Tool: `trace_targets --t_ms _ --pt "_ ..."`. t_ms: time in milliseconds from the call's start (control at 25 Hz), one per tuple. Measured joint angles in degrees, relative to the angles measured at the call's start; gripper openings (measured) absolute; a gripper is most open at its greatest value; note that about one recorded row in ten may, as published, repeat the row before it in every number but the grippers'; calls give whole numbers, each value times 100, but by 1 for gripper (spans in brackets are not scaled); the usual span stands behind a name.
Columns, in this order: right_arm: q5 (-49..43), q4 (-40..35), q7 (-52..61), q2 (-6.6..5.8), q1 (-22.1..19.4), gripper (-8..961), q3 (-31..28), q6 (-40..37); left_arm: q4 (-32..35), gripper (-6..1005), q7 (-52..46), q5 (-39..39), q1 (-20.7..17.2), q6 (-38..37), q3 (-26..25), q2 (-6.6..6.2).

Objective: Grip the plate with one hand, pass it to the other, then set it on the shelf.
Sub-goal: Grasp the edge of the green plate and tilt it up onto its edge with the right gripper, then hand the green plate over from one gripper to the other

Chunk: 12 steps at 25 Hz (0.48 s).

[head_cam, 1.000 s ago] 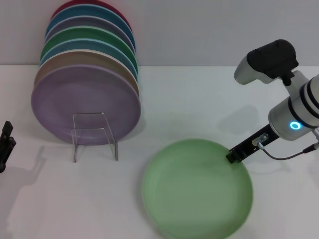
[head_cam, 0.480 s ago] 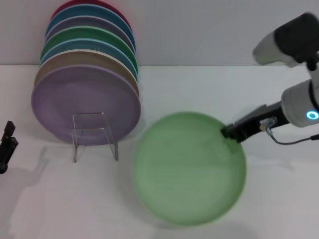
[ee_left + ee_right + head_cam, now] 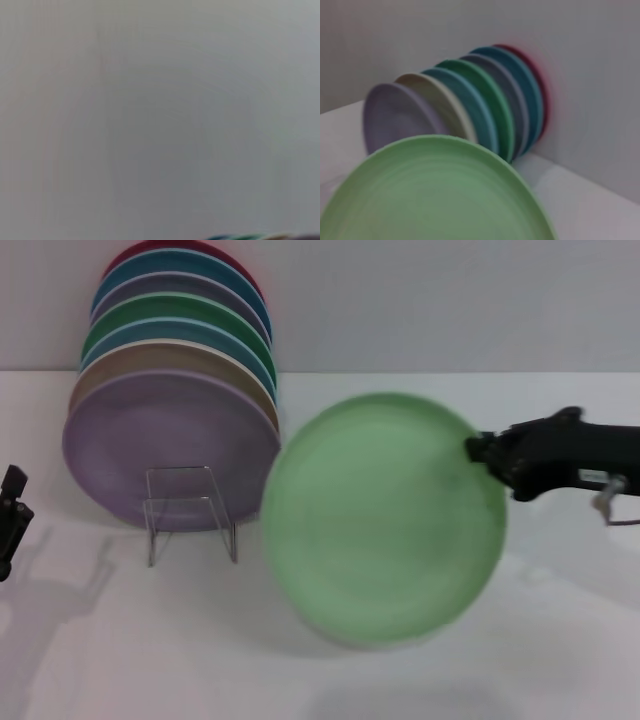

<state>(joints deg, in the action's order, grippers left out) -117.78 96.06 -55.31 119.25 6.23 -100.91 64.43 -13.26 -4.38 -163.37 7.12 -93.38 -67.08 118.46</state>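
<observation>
The light mint-green plate [image 3: 385, 518] hangs tilted in the air above the table, its face turned toward me. My right gripper [image 3: 478, 452] is shut on its right rim. The plate also fills the near part of the right wrist view [image 3: 435, 195]. The metal wire shelf [image 3: 188, 510] stands at the left with its front frame showing. My left gripper [image 3: 12, 515] is low at the far left edge, well away from the plate.
Several coloured plates stand upright in the rack, with a lilac plate [image 3: 165, 450] in front and a darker green plate [image 3: 170, 312] farther back. They also show in the right wrist view [image 3: 470, 105]. The white table [image 3: 150, 640] stretches in front. A grey wall [image 3: 420, 300] stands behind.
My right gripper has lifted the plate off the table and tilted it upright, carrying it up. The right arm has swung so only its black end shows. The left gripper has barely moved.
</observation>
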Motion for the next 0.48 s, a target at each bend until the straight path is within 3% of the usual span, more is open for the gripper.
trace_targets --t_ms 80,120,160,280,320,400,440,480 --pt "339 -157 -583 8 -230 17 -40 -260 -114 760 -279 -29 -8 -36 145 -64" --pt "831 -457 -1280 16 -383 17 -103 -447 -214 760 -864 -146 60 -31 319 -212" --pt "831 -457 -1280 16 -383 17 -103 -447 -214 760 -864 -146 60 -31 319 -212" --pt "1633 -950 -2184 23 -460 17 -262 -552 -306 760 -1684 -227 246 -17 717 -519" --pt "2170 -1271 -2794 23 -485 17 -380 -544 -350 760 -2199 -226 403 -13 1105 -761" --pt "2618 -1586 -3243 17 -480 17 -487 -516 -350 760 -2199 -226 403 -13 1105 -761" --pt "2618 -1586 -3243 17 -480 17 -487 -516 -376 760 -2545 -226 528 -14 1411 -923" --pt "2719 -1694 -3365 14 -460 17 -526 -509 -383 760 -2671 -225 598 -21 1580 -991"
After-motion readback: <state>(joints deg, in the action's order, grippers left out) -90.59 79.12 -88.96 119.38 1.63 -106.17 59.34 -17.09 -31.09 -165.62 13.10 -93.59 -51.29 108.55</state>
